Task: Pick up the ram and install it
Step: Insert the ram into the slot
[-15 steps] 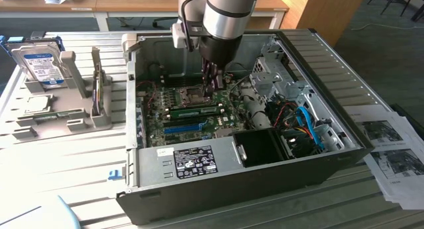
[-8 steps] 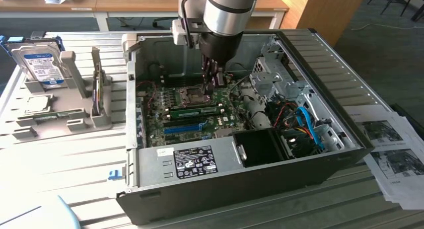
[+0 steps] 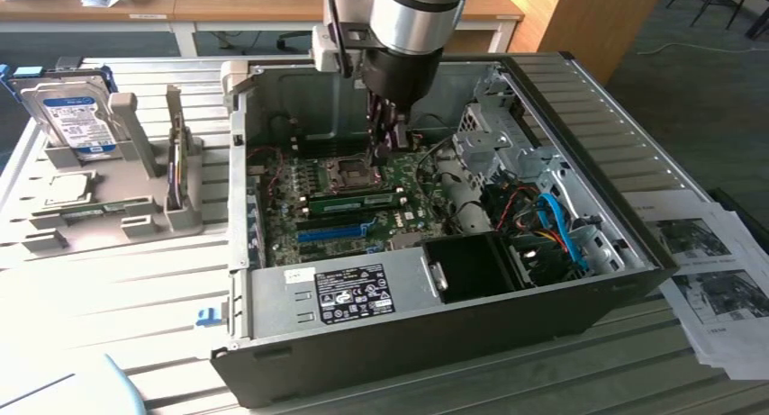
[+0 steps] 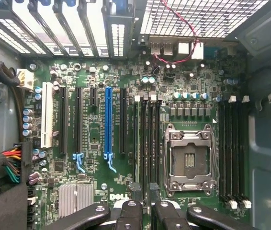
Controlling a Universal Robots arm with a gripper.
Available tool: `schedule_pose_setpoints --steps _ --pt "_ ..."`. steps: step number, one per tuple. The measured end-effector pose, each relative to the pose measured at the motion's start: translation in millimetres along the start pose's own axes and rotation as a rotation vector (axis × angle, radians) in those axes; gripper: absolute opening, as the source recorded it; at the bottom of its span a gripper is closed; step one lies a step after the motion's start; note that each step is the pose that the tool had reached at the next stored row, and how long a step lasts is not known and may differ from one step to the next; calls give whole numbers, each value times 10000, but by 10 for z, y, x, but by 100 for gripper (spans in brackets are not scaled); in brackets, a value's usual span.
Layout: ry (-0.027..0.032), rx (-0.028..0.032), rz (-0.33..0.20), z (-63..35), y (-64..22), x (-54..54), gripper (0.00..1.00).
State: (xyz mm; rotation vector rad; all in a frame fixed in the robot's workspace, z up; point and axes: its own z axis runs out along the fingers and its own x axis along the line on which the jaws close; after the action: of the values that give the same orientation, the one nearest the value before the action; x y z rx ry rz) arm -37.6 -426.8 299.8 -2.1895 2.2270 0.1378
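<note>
Ram: thin green board with dark chips, looks seated on edge in a memory slot between the metal CPU socket and the blue plastic expansion slot. Long axis runs across the exterior view. Gripper hangs just above its right end, black fingers parted, nothing between them.

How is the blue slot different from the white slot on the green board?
The blue slot is thinner than the white slot. The blue slot reaches a bit farther than the white slot. Both are empty, straight and run the same way on the green board.
</note>
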Motion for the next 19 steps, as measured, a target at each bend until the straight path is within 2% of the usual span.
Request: schedule_pose_setpoints --steps 19 --pt "0 0 0 -262 14 -19 18"
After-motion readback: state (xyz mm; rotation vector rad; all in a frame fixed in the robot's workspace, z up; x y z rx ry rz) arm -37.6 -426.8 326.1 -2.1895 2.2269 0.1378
